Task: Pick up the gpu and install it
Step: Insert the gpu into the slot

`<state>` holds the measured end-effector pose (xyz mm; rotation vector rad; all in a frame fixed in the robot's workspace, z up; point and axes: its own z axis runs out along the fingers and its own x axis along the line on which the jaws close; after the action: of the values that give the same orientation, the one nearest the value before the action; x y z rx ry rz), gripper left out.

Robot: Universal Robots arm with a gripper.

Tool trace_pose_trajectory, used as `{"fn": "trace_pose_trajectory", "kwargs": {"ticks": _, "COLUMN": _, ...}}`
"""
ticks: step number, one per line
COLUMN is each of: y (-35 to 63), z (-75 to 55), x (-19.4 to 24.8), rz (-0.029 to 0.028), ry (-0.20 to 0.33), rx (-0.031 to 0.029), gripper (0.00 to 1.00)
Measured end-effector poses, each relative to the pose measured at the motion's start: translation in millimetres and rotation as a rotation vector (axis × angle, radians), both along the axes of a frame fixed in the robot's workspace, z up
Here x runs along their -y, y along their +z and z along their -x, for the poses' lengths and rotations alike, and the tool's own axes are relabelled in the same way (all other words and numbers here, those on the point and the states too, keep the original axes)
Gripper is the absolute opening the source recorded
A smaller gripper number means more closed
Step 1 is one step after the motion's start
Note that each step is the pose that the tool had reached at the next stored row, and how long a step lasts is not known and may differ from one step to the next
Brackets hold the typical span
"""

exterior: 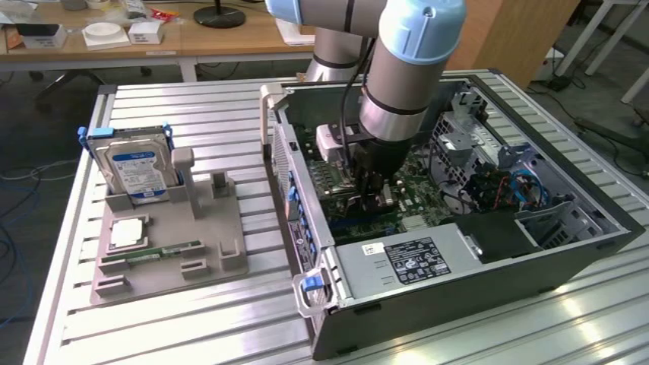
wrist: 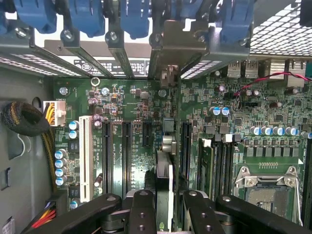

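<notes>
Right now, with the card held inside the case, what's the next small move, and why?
Probably a short, slow push straight down. The hand grips the card edge-on over the motherboard, among its long slots. Whether it has entered a slot I cannot tell, so go gently.

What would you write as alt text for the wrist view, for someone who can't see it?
The tool grips the gpu edge-on over a green motherboard, among its long black expansion slots. Blue latches line the case wall beyond the slots, and a processor socket sits off to one side.
</notes>
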<state>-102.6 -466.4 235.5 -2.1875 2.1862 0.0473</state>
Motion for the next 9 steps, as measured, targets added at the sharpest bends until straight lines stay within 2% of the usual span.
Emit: {"fn": "trace_pose_trajectory", "kwargs": {"ticks": 9, "y": -2.1, "z": 0.0, "x": -0.1, "rz": 0.0006, "ry": 0.001, "rx": -0.0004, "gripper": 0.26}}
